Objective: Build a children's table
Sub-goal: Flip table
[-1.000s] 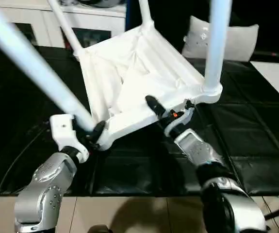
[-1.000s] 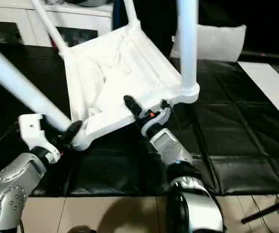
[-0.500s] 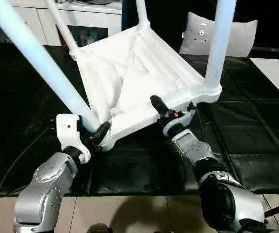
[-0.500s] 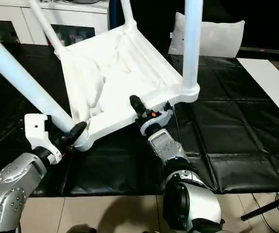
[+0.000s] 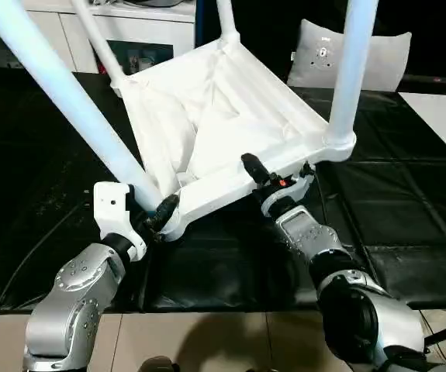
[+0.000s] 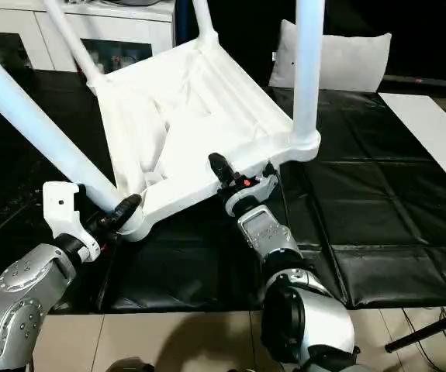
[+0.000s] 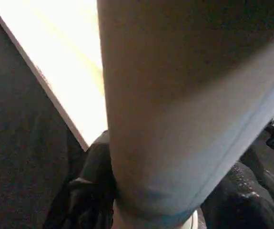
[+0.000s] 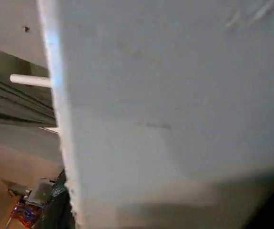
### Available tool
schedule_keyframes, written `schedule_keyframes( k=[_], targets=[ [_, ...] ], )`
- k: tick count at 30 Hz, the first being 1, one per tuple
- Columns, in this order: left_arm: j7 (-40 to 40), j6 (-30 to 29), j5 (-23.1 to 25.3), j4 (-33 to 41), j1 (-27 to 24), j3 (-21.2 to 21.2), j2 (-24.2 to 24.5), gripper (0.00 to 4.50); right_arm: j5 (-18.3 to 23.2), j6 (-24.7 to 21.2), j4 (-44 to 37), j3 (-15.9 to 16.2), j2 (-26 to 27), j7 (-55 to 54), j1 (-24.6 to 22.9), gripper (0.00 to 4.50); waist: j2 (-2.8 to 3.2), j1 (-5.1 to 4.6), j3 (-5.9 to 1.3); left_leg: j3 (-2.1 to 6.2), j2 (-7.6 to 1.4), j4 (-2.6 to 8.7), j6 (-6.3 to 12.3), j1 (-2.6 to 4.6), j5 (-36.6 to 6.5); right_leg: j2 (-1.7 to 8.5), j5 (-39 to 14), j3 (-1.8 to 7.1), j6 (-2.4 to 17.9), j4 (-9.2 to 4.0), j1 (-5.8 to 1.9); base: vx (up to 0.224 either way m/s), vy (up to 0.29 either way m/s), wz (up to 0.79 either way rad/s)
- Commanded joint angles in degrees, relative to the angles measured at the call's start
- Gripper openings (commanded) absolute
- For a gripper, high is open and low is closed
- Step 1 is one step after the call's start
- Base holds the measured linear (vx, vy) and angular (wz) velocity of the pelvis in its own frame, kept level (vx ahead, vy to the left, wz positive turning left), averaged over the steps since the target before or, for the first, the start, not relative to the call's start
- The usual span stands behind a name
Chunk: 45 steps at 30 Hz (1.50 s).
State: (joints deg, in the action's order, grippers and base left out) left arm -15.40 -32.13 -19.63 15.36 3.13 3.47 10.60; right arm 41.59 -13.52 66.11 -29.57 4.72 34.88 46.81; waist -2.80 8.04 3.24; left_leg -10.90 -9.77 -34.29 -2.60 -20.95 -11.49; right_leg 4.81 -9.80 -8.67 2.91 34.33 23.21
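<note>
While left tool (image 5: 159, 211) holds, right tool (image 5: 273, 172) has clamped tabletop (image 5: 215, 116).

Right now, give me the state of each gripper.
Left gripper: closed on the table leg at its base.
Right gripper: closed on the tabletop edge.

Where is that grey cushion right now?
The grey cushion sits at the back right of the head views, on the black floor mat, behind the upturned table's right-hand leg.
</note>
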Motion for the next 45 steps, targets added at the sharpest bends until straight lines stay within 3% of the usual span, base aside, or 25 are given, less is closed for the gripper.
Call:
schedule_keyframes(
  k=[1, 2, 4, 8, 13, 15, 21, 25, 26, 28, 29, 32, 34, 36, 38, 39, 41, 45],
  targets=[
    [-1.9, -0.4, 1.1, -2.9, -0.6, -4.2, -0.1, 2.38, 0.5, 1.0, -2.5, 0.2, 0.2, 2.6, 5.5, 1.93, 0.53, 0.14, -4.01, 1.92, -4.69, 4.11, 0.85, 0.65, -5.8, 6.0, -10.8, 4.85, 8.5, -3.35, -3.48, 0.0, 0.0, 0.0],
    [-2.1, -0.5, 1.0, -2.8, -0.6, -4.1, -0.1, 2.73, 0.5, 1.1, -2.5, 0.1, 0.1, 2.5, 5.6, 1.93, 0.38, 0.14, -4.01, 1.91, -4.7, 4.11, 0.9, 0.67, -5.7, 5.98, -10.8, 4.84, 8.4, -3.36, -3.45, 0.0, 0.0, 0.0],
    [-2.1, -0.7, 0.8, -2.7, -0.6, -4.0, -0.1, 2.75, 0.5, 1.2, -2.5, 0.0, 0.1, 2.4, 5.7, 1.93, 0.48, 0.17, -4.07, 1.92, -4.75, 4.07, 0.79, 0.64, -5.3, 5.99, -10.1, 4.85, 8.6, -3.15, -3.48, 0.0, 0.0, 0.0],
    [-3.3, 5.0, 2.8, -2.3, -1.2, -3.5, 1.5, 3.05, -0.3, 4.0, -2.9, -0.8, -1.4, 0.4, 6.1, 1.93, 0.44, 0.06, -4.15, 1.91, -4.64, 4.0, 0.98, 0.62, -5.2, 6.03, -10.4, 4.8, 8.4, -3.14, -3.47, 0.0, 0.0, 0.0],
    [-6.6, 6.6, 1.2, 0.0, -4.5, -0.9, 4.0, 3.33, -1.4, 7.8, -5.8, -1.3, -4.5, -2.7, 5.1, 1.93, 0.5, 0.2, -4.14, 1.84, -4.76, 3.93, 1.14, 0.72, -4.2, 5.91, -8.0, 4.82, 9.5, -2.71, -3.35, 0.0, 0.0, 0.0],
    [-7.9, 7.6, 1.1, 1.0, -6.0, -0.7, 5.1, 3.45, -2.7, 9.1, -7.1, -0.9, -5.8, -3.5, 4.4, 1.93, 0.87, 0.31, -4.06, 1.59, -4.65, 3.86, 1.5, 0.97, -4.3, 5.58, -7.6, 4.85, 9.6, -2.72, -3.07, 0.0, 0.0, 0.0],
    [-11.0, 11.9, 0.5, 4.7, -8.5, -0.2, 6.6, 3.84, -6.4, 12.6, -11.5, 0.5, -8.4, -6.4, 2.3, 1.93, 0.71, 0.61, -3.49, 1.81, -4.84, 4.42, -0.79, 1.11, -10.6, 5.84, -16.0, 4.96, 6.9, -3.88, -2.95, 0.0, 0.0, 0.0],
    [-14.0, 11.6, -0.5, 8.5, -9.9, -0.6, 9.4, 4.2, -10.3, 13.1, -18.2, 3.4, -10.1, -8.4, -0.8, 1.93, 0.29, 0.98, -3.47, 1.78, -4.67, 4.41, -0.7, 1.06, -10.7, 5.85, -17.7, 5.04, 5.4, -3.91, -2.94, 0.0, 0.0, 0.0],
    [-15.6, 10.8, -0.3, 9.8, -10.2, -1.3, 11.4, 4.27, -12.4, 12.6, -22.0, 4.9, -10.7, -9.9, -2.5, 1.93, -0.05, 1.07, -3.34, 1.69, -4.56, 4.41, -0.5, 1.05, -10.1, 5.61, -17.8, 5.09, 4.8, -4.0, -2.85, 0.0, 0.0, 0.0],
    [-16.6, 10.3, 0.1, 10.6, -10.2, -1.7, 12.7, 4.34, -14.8, 12.4, -25.3, 6.4, -11.3, -11.4, -4.1, 1.93, -0.05, 1.15, -3.34, 1.77, -4.47, 4.46, -0.62, 1.04, -9.6, 5.51, -18.5, 5.04, 4.0, -3.91, -2.8, 0.0, 0.0, 0.0],
    [-16.9, 10.1, 0.2, 11.3, -9.7, -1.7, 13.4, 4.46, -17.8, 12.1, -29.1, 8.4, -11.9, -13.1, -6.0, 1.93, -0.18, 0.91, -3.23, 1.8, -4.43, 4.57, -1.24, 1.01, -10.4, 5.48, -20.3, 5.09, 3.1, -4.18, -2.74, 0.0, 0.0, 0.0],
    [-17.7, 9.6, -0.9, 13.4, -9.0, -1.7, 14.0, 4.5, -21.9, 11.2, -35.6, 10.4, -12.5, -17.3, -9.4, 1.93, -0.22, 0.83, -3.12, 1.86, -4.37, 4.63, -1.91, 1.21, -11.8, 5.54, -22.8, 5.13, 1.4, -4.48, -2.58, 0.0, 0.0, 0.0],
    [-17.9, 9.4, -1.3, 14.1, -9.0, -1.9, 14.2, 4.5, -22.7, 11.0, -37.2, 11.0, -12.7, -18.0, -10.3, 1.93, -0.57, 0.53, -2.82, 1.99, -4.3, 4.83, -2.32, 1.25, -14.0, 5.52, -25.5, 5.04, 0.3, -4.85, -2.58, 0.0, 0.0, 0.0],
    [-18.4, 8.3, -2.3, 15.4, -9.0, -2.2, 15.0, 4.5, -23.8, 9.6, -41.1, 11.6, -12.5, -21.1, -12.2, 1.93, -0.47, 0.4, -2.84, 2.01, -4.1, 4.77, -2.43, 1.5, -15.3, 5.6, -27.8, 4.98, -0.9, -5.29, -2.51, 0.0, 0.0, 0.0],
    [-18.5, 8.2, -1.8, 15.7, -9.1, -2.4, 15.9, 4.5, -27.4, 8.5, -46.4, 14.0, -12.3, -23.5, -15.1, 1.93, -0.68, -0.09, -2.74, 2.23, -3.98, 4.89, -2.84, 1.48, -16.5, 5.35, -29.4, 4.83, -2.4, -5.51, -2.42, 0.0, 0.0, 0.0],
    [-18.4, 8.2, -1.8, 15.7, -9.0, -2.4, 15.9, 4.5, -27.8, 8.4, -47.0, 14.3, -12.3, -23.6, -15.4, 1.93, -0.95, -0.22, -2.75, 2.22, -3.95, 4.88, -2.84, 1.5, -16.7, 5.29, -29.7, 4.78, -2.6, -5.57, -2.42, 0.0, 0.0, 0.0],
    [-18.0, 8.0, -1.5, 15.7, -8.7, -2.0, 15.9, 4.5, -31.1, 6.6, -50.4, 16.7, -12.4, -26.0, -17.6, 1.93, -0.73, -0.44, -2.69, 2.29, -3.91, 4.9, -3.01, 1.47, -16.7, 5.26, -29.8, 4.79, -3.0, -5.7, -2.39, 0.0, 0.0, 0.0],
    [-17.4, 7.6, -1.7, 15.9, -8.0, -1.0, 16.2, 4.5, -34.9, 5.1, -54.3, 19.8, -12.4, -28.9, -20.1, 1.93, -1.15, -0.93, -2.63, 2.43, -3.88, 4.91, -3.42, 1.72, -18.9, 5.25, -31.1, 4.67, -3.6, -5.91, -2.25, 0.0, 0.0, 0.0]
  ],
)
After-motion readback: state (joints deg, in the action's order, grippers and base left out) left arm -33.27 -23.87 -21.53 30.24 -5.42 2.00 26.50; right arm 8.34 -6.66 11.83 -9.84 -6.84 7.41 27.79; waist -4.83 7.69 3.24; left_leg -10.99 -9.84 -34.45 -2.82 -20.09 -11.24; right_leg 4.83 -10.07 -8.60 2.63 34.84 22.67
